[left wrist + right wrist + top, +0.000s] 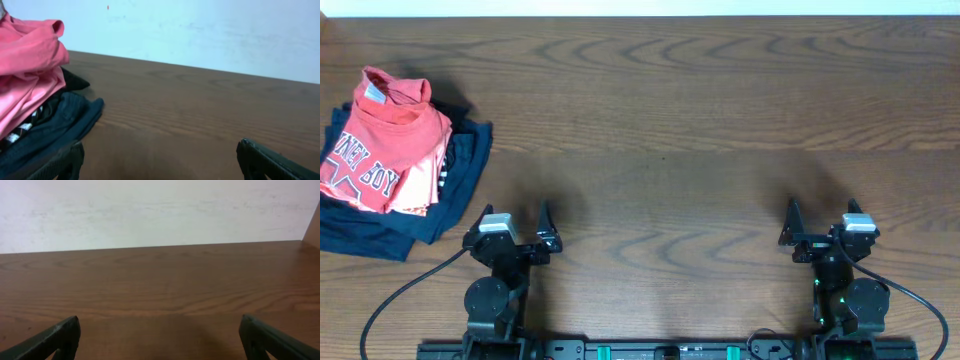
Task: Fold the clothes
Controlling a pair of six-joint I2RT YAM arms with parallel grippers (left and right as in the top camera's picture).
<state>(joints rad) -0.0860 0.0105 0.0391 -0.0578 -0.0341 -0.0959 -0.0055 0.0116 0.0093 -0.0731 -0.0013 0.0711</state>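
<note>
The coral-red t-shirt (pixel 378 135) with white-and-dark lettering and a star lies crumpled on top of a pile at the table's far left. It also shows at the left edge of the left wrist view (pixel 27 65). My left gripper (pixel 512 226) is open and empty near the front edge, to the right of the pile and apart from it; its fingers frame bare wood in the left wrist view (pixel 162 161). My right gripper (pixel 827 226) is open and empty at the front right, far from the shirt; its wrist view (pixel 161 337) shows only table and wall.
Under the red shirt lie a paler salmon-pink garment (pixel 423 185) and navy garments (pixel 450 195), the navy cloth also showing in the left wrist view (pixel 60 125). The wooden table (pixel 670 130) runs back to a pale wall. Cables trail from both grippers.
</note>
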